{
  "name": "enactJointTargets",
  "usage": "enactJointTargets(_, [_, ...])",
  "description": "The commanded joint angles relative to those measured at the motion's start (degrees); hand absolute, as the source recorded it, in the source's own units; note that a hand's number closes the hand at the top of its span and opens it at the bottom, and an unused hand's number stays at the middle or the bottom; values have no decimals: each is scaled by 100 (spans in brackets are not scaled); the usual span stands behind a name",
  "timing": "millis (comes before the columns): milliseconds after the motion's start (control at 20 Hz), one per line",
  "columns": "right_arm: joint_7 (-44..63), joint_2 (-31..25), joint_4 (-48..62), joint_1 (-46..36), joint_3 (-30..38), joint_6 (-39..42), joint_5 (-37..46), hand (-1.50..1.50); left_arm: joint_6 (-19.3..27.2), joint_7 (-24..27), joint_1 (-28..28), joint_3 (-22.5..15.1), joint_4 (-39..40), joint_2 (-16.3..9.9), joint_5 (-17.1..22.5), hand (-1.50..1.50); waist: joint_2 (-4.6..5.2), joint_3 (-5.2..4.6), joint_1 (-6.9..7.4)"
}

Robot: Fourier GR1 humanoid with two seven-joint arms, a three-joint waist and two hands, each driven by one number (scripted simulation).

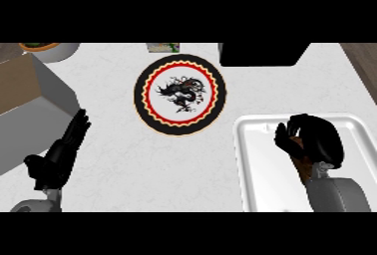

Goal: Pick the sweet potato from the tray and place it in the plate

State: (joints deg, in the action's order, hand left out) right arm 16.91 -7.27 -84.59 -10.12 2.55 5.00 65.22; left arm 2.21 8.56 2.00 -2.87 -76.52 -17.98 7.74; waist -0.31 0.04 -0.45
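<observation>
Overhead, the head view looks steeply down on a pale marbled desk (110, 149). At the lower right sits a white tray (254, 164), and the right robot hand (313, 142) is inside it, fingers and thumb curled round the sweet potato (296, 151), of which only a brown sliver shows between thumb and palm and just below the hand. The grey right forearm (338, 194) comes in from the lower edge. Left of the tray's far corner, apart from it, lies a round plate (151, 114) with a black rim, a red ring and a dark figure at its centre. The left robot hand (59, 157) rests near the left edge, fingers straight and apart, holding nothing. A black object (261, 54) stands at the far edge.
</observation>
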Motion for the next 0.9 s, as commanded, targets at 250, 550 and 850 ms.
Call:
enactJointTargets(250, [-790,-524,-2093,280,138,878,-1046,150,31,176,245,105,391,157,-160,0,18,-9,-26])
enactJointTargets(550, [-596,-405,-2676,-138,212,547,-990,150,-267,3,69,188,66,-1,-82,0,24,-6,41])
enactJointTargets(850, [-206,-118,-2257,-1112,-90,718,-1000,150,-231,-17,120,243,142,163,-276,0,33,-6,71])
